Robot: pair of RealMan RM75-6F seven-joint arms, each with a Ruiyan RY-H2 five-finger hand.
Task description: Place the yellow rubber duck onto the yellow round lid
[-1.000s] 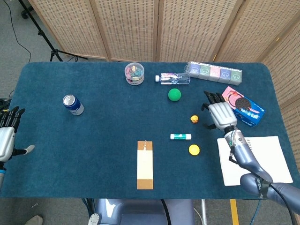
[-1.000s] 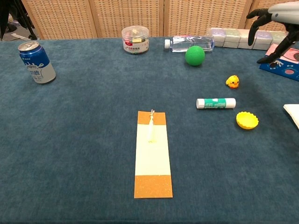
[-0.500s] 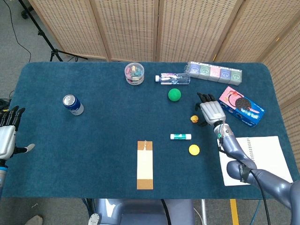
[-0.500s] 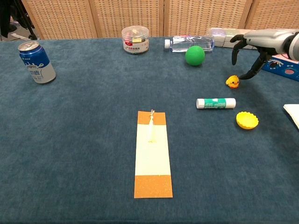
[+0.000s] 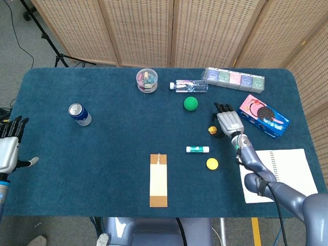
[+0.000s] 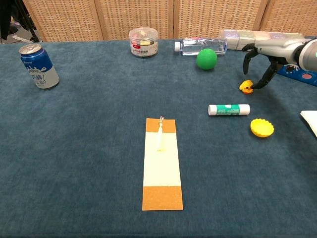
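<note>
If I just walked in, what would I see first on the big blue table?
Probably the robot's right hand at the far right of the table, fingers arched over the little yellow rubber duck, one fingertip at it. Just nearer sit a glue stick and the yellow round lid. A long orange-and-cream bookmark lies in the middle.

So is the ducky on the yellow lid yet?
Not yet. The yellow rubber duck sits on the table, with the glue stick between it and the yellow round lid. The right hand has reached the duck, one fingertip touching it, but hasn't lifted it. Gripping, carrying and setting down are left. The left hand waits at the table's edge.
</note>
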